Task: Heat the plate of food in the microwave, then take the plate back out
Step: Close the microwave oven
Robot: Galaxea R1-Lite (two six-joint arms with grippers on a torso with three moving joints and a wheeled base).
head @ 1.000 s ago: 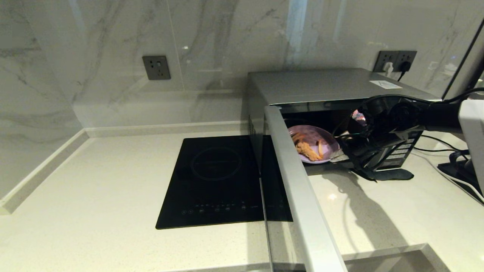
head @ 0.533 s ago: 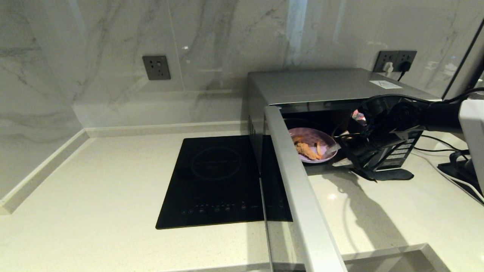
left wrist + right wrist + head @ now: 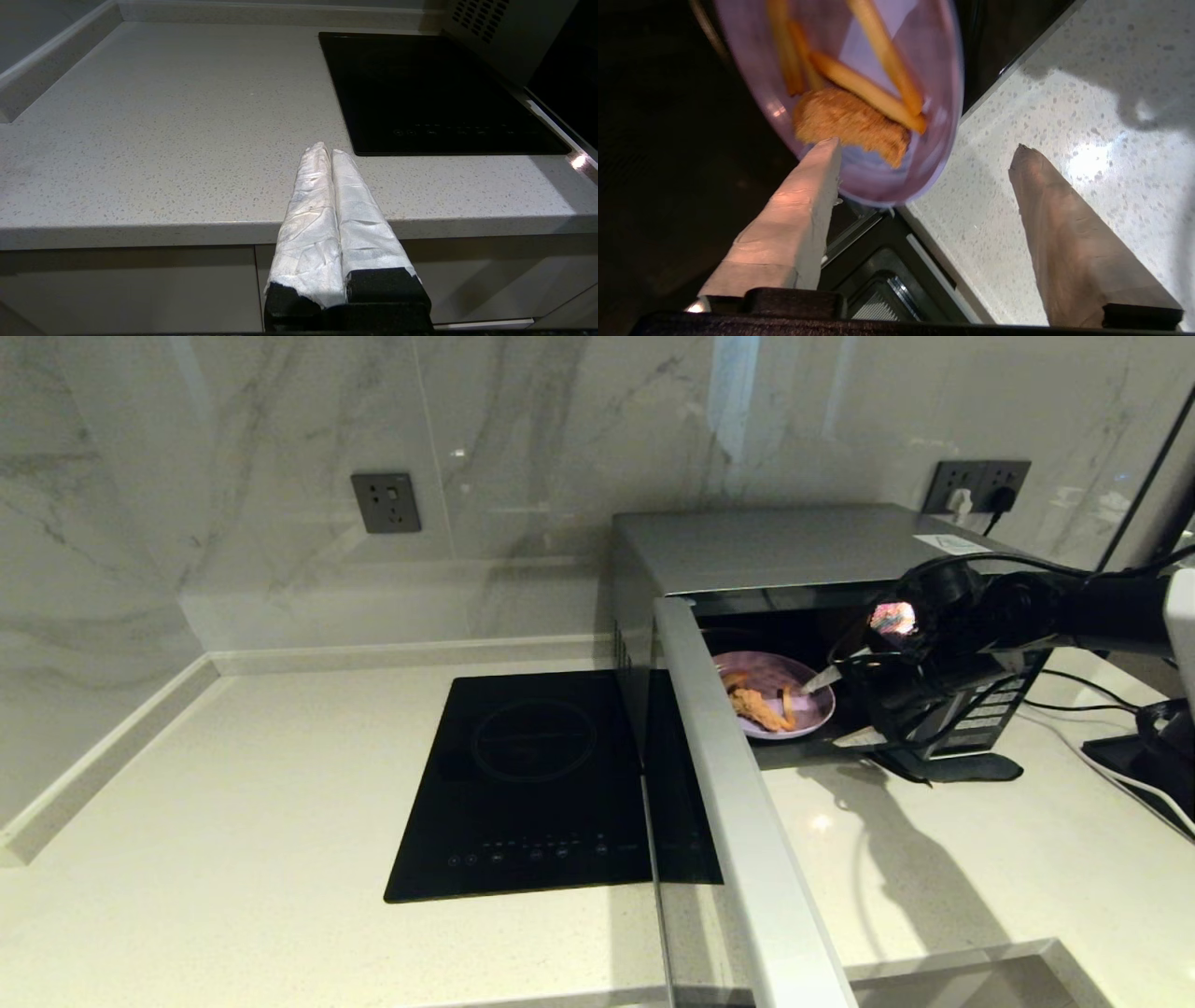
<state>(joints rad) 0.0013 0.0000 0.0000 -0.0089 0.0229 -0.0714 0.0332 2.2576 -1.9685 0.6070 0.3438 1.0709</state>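
The silver-grey microwave (image 3: pixel 794 546) stands at the back right with its door (image 3: pixel 738 803) swung wide open toward me. Just inside its opening lies the lilac plate of food (image 3: pixel 773 695) with fries and a breaded chicken piece. My right gripper (image 3: pixel 840 709) is open at the plate's right rim. One finger (image 3: pixel 798 224) reaches over the edge of the plate (image 3: pixel 859 93); the other finger (image 3: pixel 1064 242) hangs over the counter in front, well apart from the plate. My left gripper (image 3: pixel 327 149) is shut and empty, parked at the counter's front edge.
A flat black induction hob (image 3: pixel 532 775) lies left of the open door, also in the left wrist view as the hob (image 3: pixel 430 88). A black pad (image 3: pixel 962 767) lies before the microwave's button panel. Cables (image 3: pixel 1120 747) run along the far right. Wall sockets (image 3: pixel 386 503) sit behind.
My right gripper's fingers have spread apart and let go of the plate's rim. The plate has settled slightly further into the microwave, and the right wrist has risen a little.
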